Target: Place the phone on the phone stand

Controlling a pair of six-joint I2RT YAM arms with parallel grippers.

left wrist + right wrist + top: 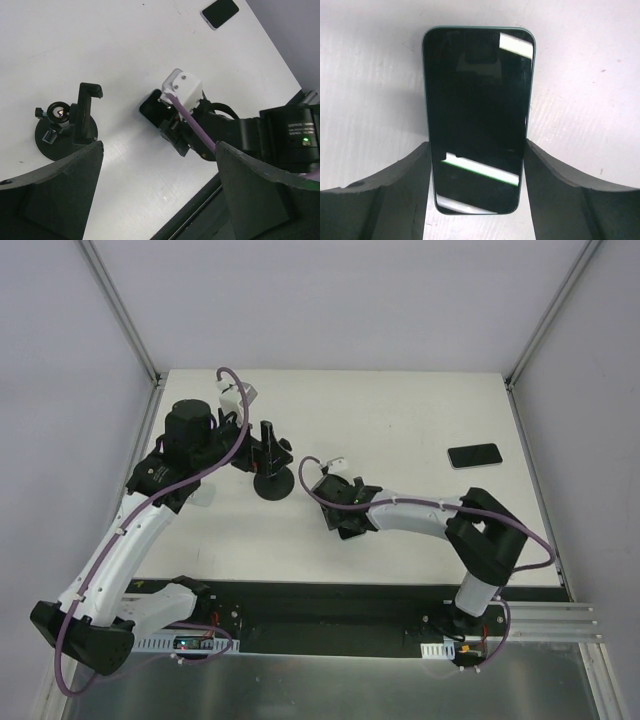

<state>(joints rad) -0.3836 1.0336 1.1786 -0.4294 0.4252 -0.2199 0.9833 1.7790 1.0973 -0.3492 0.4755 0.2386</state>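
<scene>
The phone, black with a glossy screen, sits between my right gripper's fingers, which press both of its long edges. My right gripper holds it low over the middle of the table, just right of the phone stand. The stand has a round disc base and an upright clamp cradle, which is empty. My left gripper is open and empty, just left of the stand in the top view.
A second black phone lies flat near the table's right edge and also shows in the left wrist view. Metal frame posts stand at the back corners. A black strip runs along the near edge.
</scene>
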